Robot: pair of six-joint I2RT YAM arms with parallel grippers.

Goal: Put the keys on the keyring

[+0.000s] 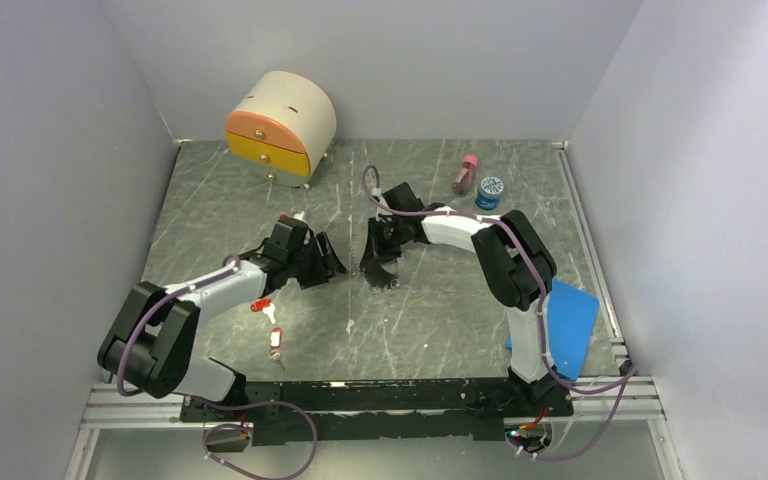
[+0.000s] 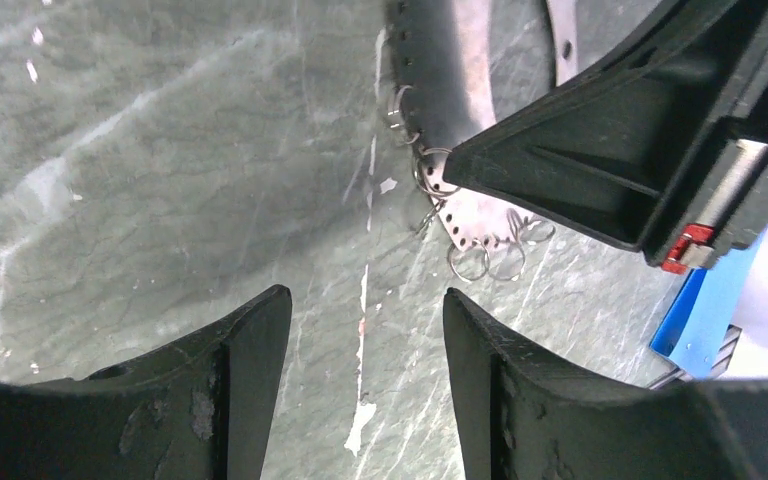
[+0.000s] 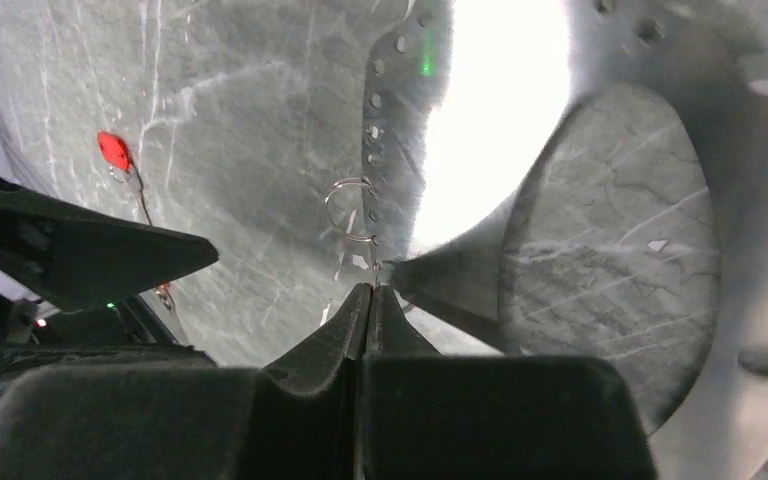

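The right gripper (image 3: 370, 292) is pressed together at the outer edge of the keyring (image 3: 397, 140), a shiny holed band carrying small wire loops (image 2: 487, 262). At its nine o'clock the left gripper (image 2: 365, 330) stands spread and empty. Two keys (image 1: 260, 306) lie at that gripper's seven o'clock.

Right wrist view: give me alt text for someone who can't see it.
The right end effector, fingers shut, meets the edge of a shiny perforated keyring, just below a small split ring hooked through one of its holes. A red-tagged key lies on the grey-green marbled table at upper left.
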